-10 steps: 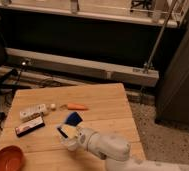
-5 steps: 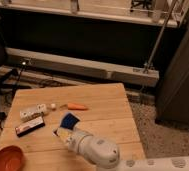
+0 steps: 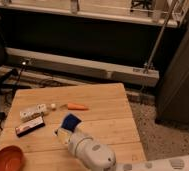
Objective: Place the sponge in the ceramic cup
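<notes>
On my 1 camera view, the wooden table fills the lower half. The arm comes in from the bottom edge, its rounded white wrist over the table's near side. The gripper sits at the wrist's far-left end, well above the boards and right at the sponge. The sponge shows as a dark-blue square near the table's middle, with a yellowish patch at its near-left edge, next to the gripper's tip. The wrist covers the working end of the gripper; it is shut, but I cannot tell whether it is gripping the sponge.

A small white round shape lies toward the far-left part of the table, apart from the sponge. Just left of it lies a white box, and to its right a carrot lies flat on the boards. On the near side of the white box is the black-and-red flat box. The ceramic cup, orange-red and bowl-shaped, stands at the table's near-left corner, well apart from the sponge.
</notes>
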Available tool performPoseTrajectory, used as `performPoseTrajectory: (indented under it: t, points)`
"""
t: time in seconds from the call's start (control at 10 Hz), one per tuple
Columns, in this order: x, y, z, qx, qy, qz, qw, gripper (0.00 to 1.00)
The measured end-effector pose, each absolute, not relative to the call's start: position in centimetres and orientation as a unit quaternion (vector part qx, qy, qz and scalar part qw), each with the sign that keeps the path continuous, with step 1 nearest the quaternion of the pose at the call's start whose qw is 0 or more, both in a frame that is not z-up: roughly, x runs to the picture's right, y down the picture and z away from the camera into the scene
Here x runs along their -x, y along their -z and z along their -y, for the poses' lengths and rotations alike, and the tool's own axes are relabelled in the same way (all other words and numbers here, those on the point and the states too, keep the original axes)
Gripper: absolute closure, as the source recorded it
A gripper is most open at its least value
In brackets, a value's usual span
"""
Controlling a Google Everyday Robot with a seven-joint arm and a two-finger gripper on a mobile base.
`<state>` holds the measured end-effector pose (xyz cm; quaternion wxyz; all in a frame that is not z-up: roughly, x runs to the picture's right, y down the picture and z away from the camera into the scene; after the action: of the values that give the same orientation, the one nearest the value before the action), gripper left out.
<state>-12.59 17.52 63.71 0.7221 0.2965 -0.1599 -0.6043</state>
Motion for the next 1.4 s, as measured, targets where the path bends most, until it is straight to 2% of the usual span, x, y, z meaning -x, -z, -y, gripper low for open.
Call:
performPoseTrajectory:
  t: [1.4]
  points:
    - [12.42,-64.64,-18.29,-0.245,0.622,0.138,0.730,1.00]
